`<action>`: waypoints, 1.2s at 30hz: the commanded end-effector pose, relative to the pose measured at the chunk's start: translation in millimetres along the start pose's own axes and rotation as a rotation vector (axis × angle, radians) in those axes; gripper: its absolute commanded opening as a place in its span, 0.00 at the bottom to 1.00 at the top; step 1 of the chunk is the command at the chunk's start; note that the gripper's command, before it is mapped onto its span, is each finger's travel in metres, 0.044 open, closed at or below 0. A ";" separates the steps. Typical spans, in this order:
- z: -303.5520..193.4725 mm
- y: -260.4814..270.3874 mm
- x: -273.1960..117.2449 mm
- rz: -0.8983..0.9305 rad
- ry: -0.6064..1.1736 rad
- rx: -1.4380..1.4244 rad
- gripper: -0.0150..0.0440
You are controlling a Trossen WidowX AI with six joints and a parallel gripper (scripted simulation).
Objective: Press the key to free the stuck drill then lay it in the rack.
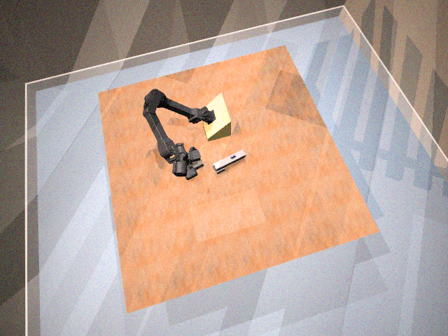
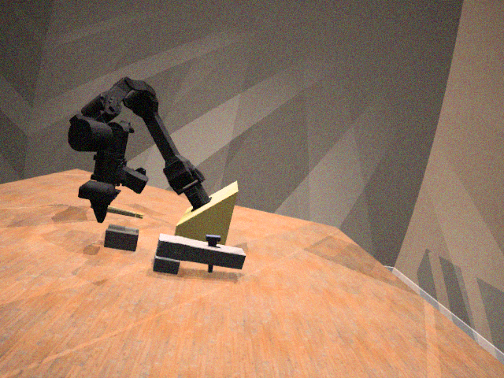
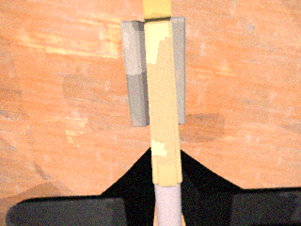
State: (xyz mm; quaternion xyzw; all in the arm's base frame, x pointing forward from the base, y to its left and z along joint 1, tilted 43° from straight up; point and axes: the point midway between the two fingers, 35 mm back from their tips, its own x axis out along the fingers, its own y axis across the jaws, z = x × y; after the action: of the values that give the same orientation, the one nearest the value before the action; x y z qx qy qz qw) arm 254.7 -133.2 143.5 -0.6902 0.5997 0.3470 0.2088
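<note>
The drill, a long yellow bar with a pale shank, is out of the white block and held in the air. My gripper is shut on its shank end. The rack, a grey block with a groove, stands on the table below the drill. The wrist view shows the drill running along the groove, with rack walls on both sides; the exterior view shows a gap between them. The dark blue key has its head above the white block and its stem showing underneath.
The white block rests on a small dark foot at one end, to the right of the rack in the exterior view. Behind it stands a yellow wedge, which carries the arm's base. The wooden table top surrounds them.
</note>
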 end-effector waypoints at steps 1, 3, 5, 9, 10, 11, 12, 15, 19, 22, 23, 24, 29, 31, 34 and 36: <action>0.7 1.2 8.3 0.000 -0.004 -0.005 0.25; 0.8 1.7 12.0 0.000 -0.004 -0.005 0.25; 1.1 2.2 15.6 0.000 -0.003 -0.005 0.25; 1.4 2.5 19.0 0.000 -0.003 -0.005 0.25; 1.4 2.5 19.4 0.000 -0.003 -0.005 0.25; 1.3 2.5 20.0 0.000 -0.003 -0.005 0.25; 1.2 2.5 20.7 0.000 -0.003 -0.005 0.25; 0.9 2.4 23.9 0.000 -0.003 -0.005 0.25; 0.4 2.2 29.0 0.001 -0.003 -0.005 0.25; 0.2 2.1 32.6 0.001 -0.003 -0.005 0.25; 0.2 2.1 33.8 0.001 -0.003 -0.005 0.25; 0.2 2.1 35.0 0.001 -0.003 -0.005 0.25; 0.3 2.1 41.0 0.001 -0.002 -0.005 0.25; 0.5 2.0 43.3 0.001 -0.002 -0.005 0.25; -0.7 1.4 38.3 -0.002 0.000 0.001 0.39; -0.7 1.4 38.3 -0.002 0.000 0.001 0.48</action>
State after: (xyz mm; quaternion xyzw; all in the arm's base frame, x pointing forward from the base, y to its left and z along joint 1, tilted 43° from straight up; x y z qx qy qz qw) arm 255.0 -160.4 115.7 -0.6906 0.5993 0.3466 0.2093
